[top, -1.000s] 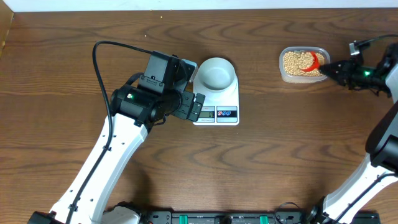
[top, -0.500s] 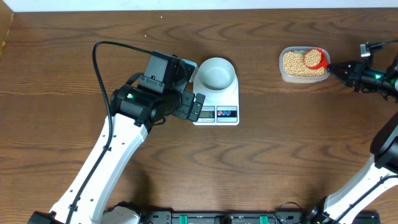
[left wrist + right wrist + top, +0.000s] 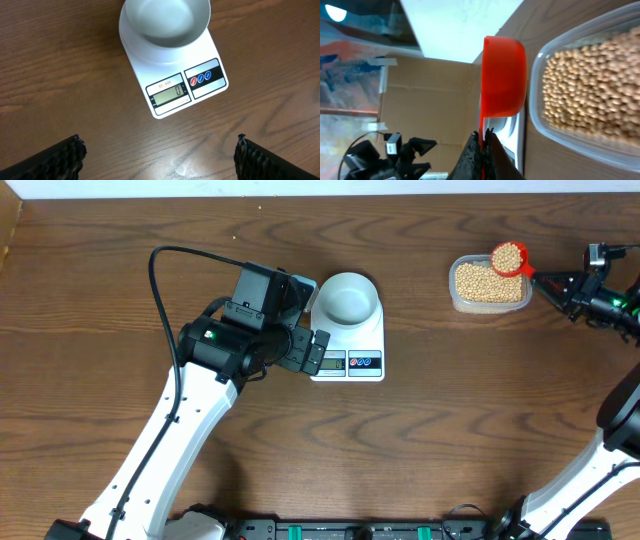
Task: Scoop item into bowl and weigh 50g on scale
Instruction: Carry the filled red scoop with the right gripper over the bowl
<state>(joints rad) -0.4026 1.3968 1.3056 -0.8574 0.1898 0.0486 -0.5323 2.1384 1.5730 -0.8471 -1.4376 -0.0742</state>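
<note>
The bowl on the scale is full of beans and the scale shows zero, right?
No, the bowl is empty, not full. It does sit on the scale, and the display does show zero. The left wrist view shows this most clearly.

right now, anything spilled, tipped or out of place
Nothing stands out. The beans are only in the tub and the full red scoop, none loose on the table; the bowl sits upright on the scale.

A dark wood-grain tabletop point(image 3: 420, 440) is filling the view, a white strip point(image 3: 300, 187) (wall, perhaps) bordering its far edge.
</note>
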